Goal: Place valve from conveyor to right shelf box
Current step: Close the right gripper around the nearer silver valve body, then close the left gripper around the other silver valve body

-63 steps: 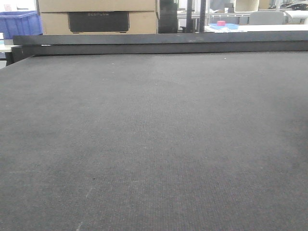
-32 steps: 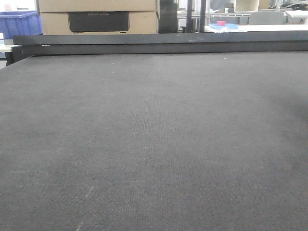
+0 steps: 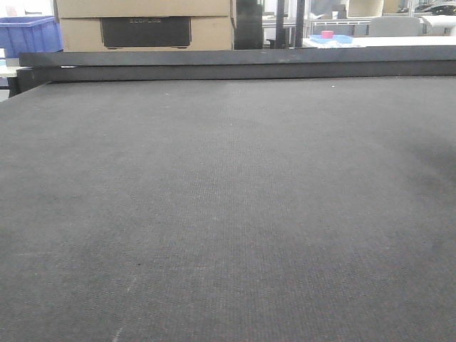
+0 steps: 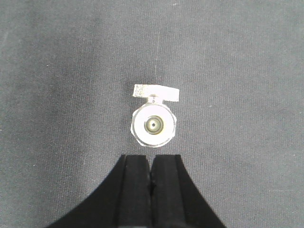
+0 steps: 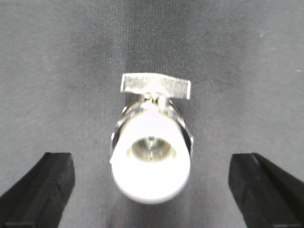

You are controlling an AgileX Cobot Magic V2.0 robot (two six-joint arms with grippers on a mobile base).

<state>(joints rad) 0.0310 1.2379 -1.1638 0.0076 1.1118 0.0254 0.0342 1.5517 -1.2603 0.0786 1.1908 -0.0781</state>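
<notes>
While the right gripper (image 5: 151,166) has its two black fingers (image 5: 42,190) spread wide, one at each lower corner of its wrist view, a metal valve (image 5: 153,183) sits between them, clear of both and blurred by closeness. Its round white-rimmed port faces the camera, and its flat lever handle (image 5: 156,87) lies across its far side. It rests on the dark grey woven conveyor (image 5: 57,71).

The left gripper (image 4: 151,164) has its fingers pressed together with nothing between them. Just beyond their tips, apart from them, a valve (image 4: 153,124) rests on the belt with its port towards the camera and its handle (image 4: 156,91) on the far side. Whether both wrist views show one and the same valve cannot be told.

From the front-facing view the conveyor (image 3: 228,214) fills nearly the whole picture, and neither valve nor arm shows there. A black rail (image 3: 235,64) edges its far side. Behind the rail stand a cardboard box (image 3: 142,25) and, far left, a blue bin (image 3: 28,34).
</notes>
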